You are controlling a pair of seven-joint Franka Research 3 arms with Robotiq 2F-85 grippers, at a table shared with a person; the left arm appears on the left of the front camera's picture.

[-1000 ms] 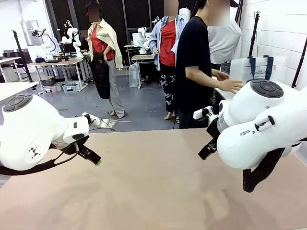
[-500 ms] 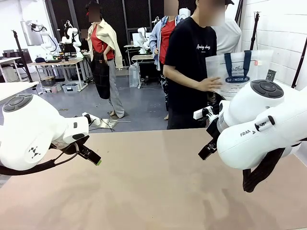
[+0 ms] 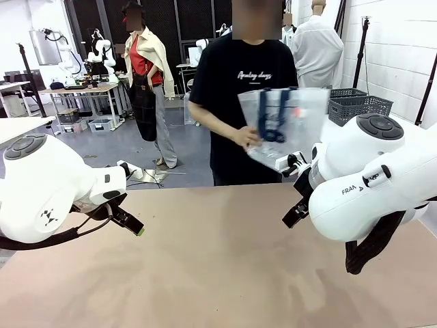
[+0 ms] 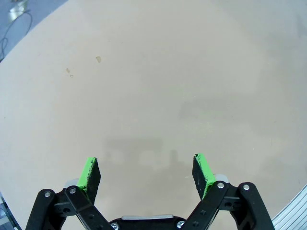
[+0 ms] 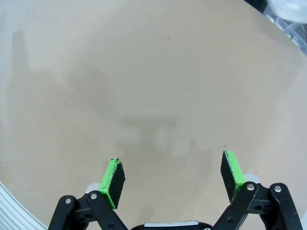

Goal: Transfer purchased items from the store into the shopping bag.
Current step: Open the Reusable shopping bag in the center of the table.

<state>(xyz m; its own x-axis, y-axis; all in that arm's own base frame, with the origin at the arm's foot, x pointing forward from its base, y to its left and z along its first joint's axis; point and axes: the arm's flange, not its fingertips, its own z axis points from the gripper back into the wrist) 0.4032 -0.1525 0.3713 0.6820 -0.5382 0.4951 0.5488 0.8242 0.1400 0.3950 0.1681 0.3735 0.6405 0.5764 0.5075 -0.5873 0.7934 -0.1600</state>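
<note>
Across the table a person in a black T-shirt holds the translucent shopping bag (image 3: 285,128) with navy handles up in front of the body, above the far edge. The dark grey slotted basket (image 3: 358,106) stands behind at the right, off the table; its contents are hidden, so no purchased items are visible. My left gripper (image 4: 146,167) hangs open over bare tabletop, low at the left (image 3: 131,223). My right gripper (image 5: 172,170) is also open with nothing between its green pads, at the right (image 3: 293,214).
The tan tabletop (image 3: 212,266) stretches between both arms. The person's hand (image 3: 244,139) grips the bag's left side. Other tables and mannequins stand farther back in the room.
The person has turned from the right to face the table and carried the bag toward the middle. The basket behind now shows. Both arms stay still.
</note>
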